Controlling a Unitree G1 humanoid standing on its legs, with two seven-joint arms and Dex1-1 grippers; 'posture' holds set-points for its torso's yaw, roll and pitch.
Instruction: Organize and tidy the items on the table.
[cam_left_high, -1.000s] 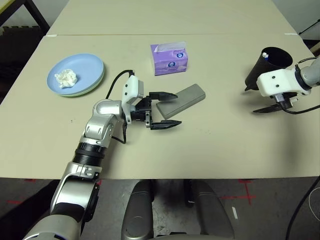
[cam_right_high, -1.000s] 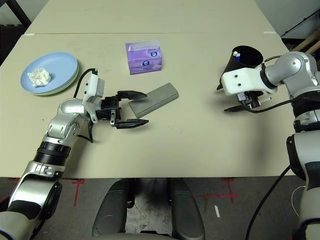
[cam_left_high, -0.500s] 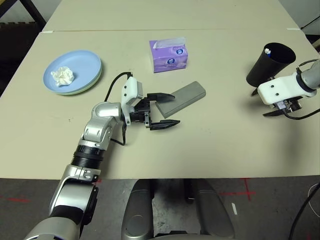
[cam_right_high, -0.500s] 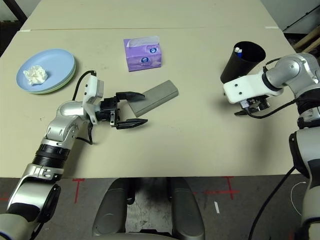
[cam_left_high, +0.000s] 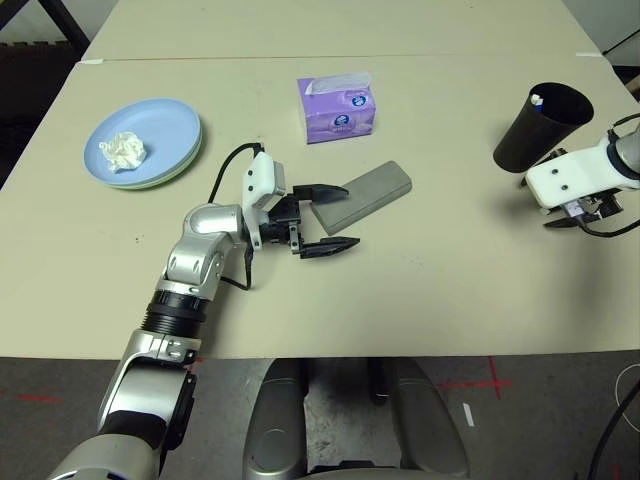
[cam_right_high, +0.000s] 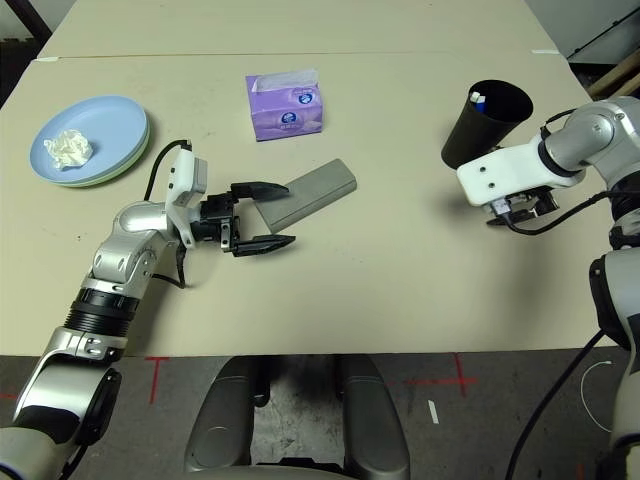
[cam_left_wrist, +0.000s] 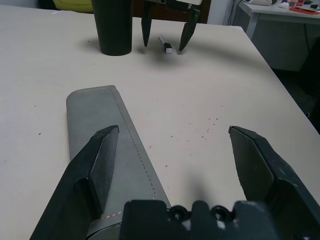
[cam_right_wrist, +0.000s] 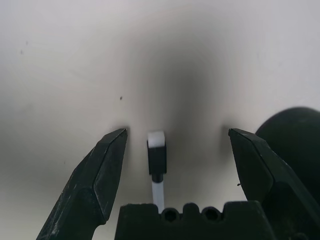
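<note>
The grey glasses case (cam_left_high: 365, 194) lies slanted at mid-table. My left gripper (cam_left_high: 348, 215) is open at its near end, one finger over the case (cam_left_wrist: 107, 150), the other off to its side. The black cup (cam_left_high: 540, 128) stands far right with something white-tipped in it. Beside it my right gripper (cam_right_wrist: 176, 132) points down, open, with the white pen (cam_right_wrist: 156, 150) lying on the table (cam_left_high: 450, 280) between its fingers. The light blue plate (cam_left_high: 160, 125) sits on the pale green plate (cam_left_high: 150, 184) and carries the tissue wad (cam_left_high: 125, 150). The black sunglasses are out of view.
A purple tissue box (cam_left_high: 338, 108) stands behind the case. A seam to a second tabletop (cam_left_high: 300, 30) runs across the back. Bare table surface lies between the case and the cup and along the front edge.
My right gripper has swung away from in front of the cup, to the right and down over the pen. The left arm and case have held still; the camera shifted slightly.
</note>
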